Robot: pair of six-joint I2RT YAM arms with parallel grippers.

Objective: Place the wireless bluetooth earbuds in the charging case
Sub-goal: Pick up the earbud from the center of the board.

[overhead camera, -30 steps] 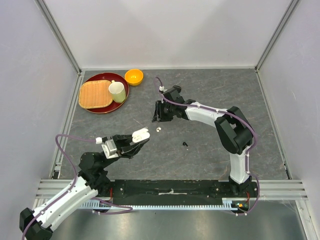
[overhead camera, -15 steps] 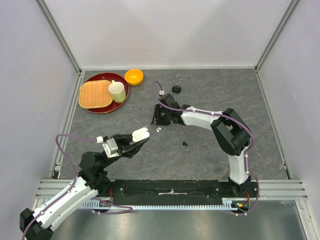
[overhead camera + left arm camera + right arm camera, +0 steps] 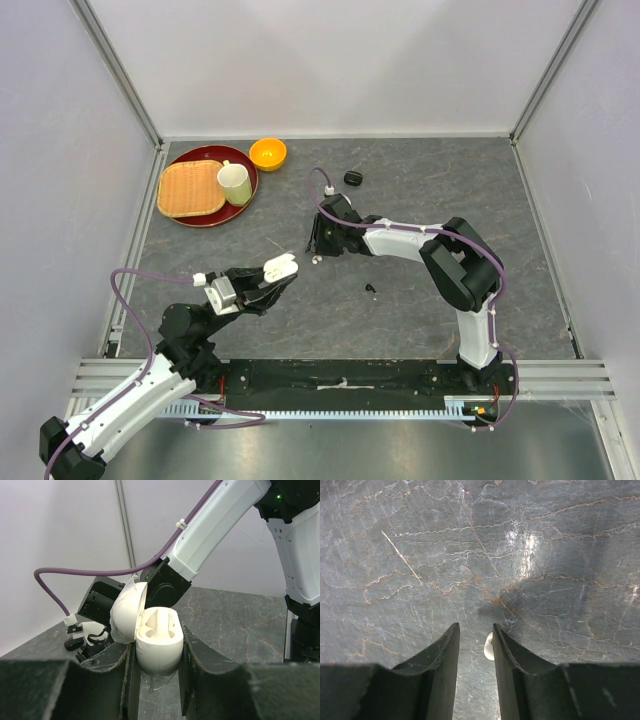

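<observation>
Scanning from the left: red tray (image 3: 200,218) holds a woven mat (image 3: 190,188) and a pale cup (image 3: 234,183), with an orange bowl (image 3: 267,153) just beside its rim. Left gripper (image 3: 156,652) is clamped on the white charging case (image 3: 157,640), one finger on each side of the body, lid hinged open. White earbud (image 3: 488,647) lies on the table (image 3: 520,260) just right of that case. Right gripper (image 3: 475,630) is down over it, jaws parted by a narrow gap. The earbud sits between them against one inner face, not pinched. Black case (image 3: 352,177) lies farther back, and the black earbud (image 3: 371,290) lies alone nearer the arm bases. Versus a second ago: right arm lowered over the white earbud, jaws narrower, black case uncovered. Left arm and its case unchanged.
</observation>
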